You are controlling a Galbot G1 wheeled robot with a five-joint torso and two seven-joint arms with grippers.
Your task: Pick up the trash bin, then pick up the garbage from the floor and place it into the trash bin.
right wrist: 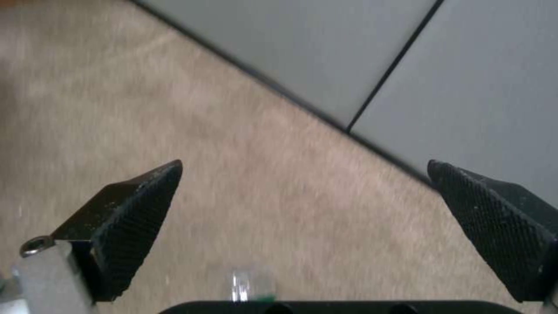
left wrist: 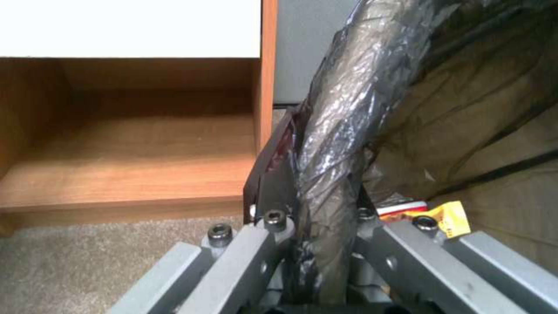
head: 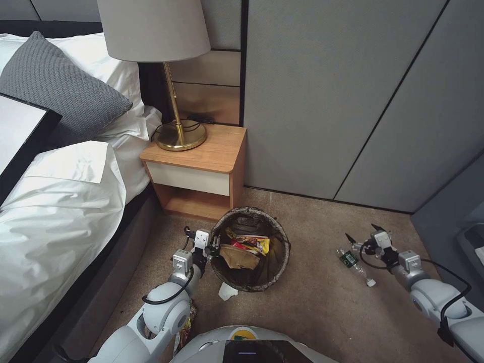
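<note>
The trash bin (head: 250,249), round with a dark bag liner over its rim, sits tilted above the carpet in front of the nightstand. My left gripper (head: 216,245) is shut on its near-left rim (left wrist: 328,165). Inside lie a yellow snack wrapper (head: 257,244), a red packet and a crumpled brown paper bag (head: 239,257). A green-labelled clear bottle (head: 354,265) lies on the floor (head: 322,307) to the right. My right gripper (head: 362,233) hovers open just above and behind it, fingers (right wrist: 139,205) wide apart, with the bottle's end (right wrist: 247,285) below. A white tissue (head: 227,291) lies by the bin.
A wooden nightstand (head: 199,171) with a brass lamp (head: 174,101) stands just behind the bin, and its open shelf (left wrist: 128,165) is close to my left gripper. The bed (head: 60,201) runs along the left. Grey wall panels (head: 353,101) close the back and right.
</note>
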